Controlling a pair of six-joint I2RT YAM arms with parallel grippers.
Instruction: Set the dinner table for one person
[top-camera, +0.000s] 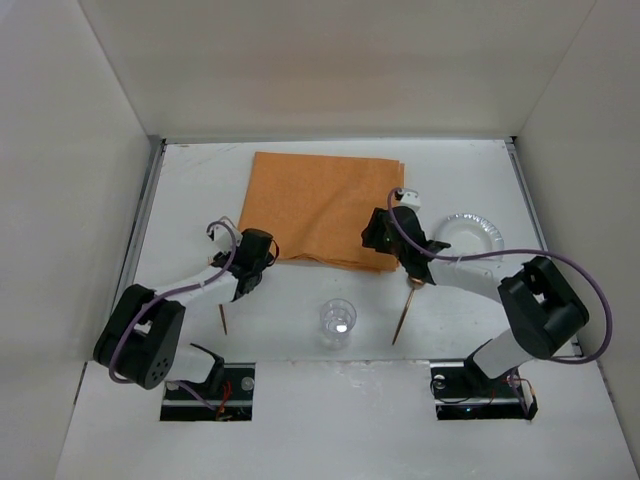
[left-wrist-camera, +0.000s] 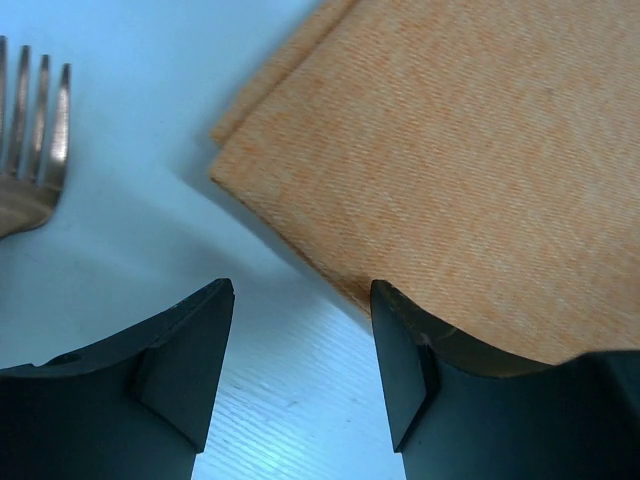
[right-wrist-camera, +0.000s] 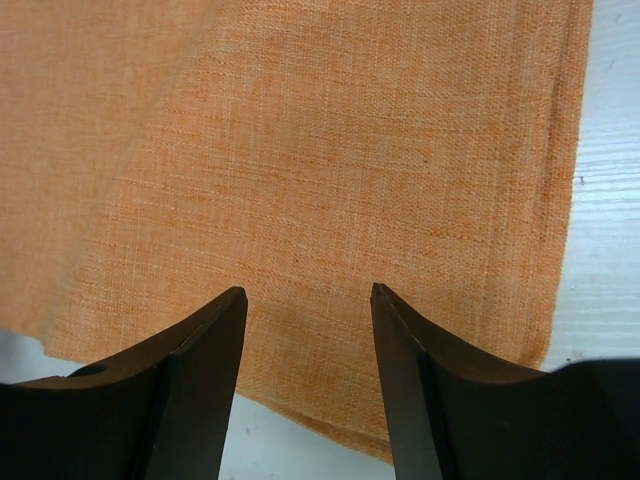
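Observation:
The white dinner table carries an orange cloth mat at centre back. My left gripper is open and empty at the mat's near-left corner. In the left wrist view its gripper hangs low over bare table, with the right finger over the mat's edge. My right gripper is open and empty over the mat's near-right corner. In the right wrist view its gripper sits just above the cloth.
Fork tines show at the upper left of the left wrist view. A thin brown-handled utensil lies by the left arm and another by the right arm. A clear glass stands front centre. A clear plate lies at right.

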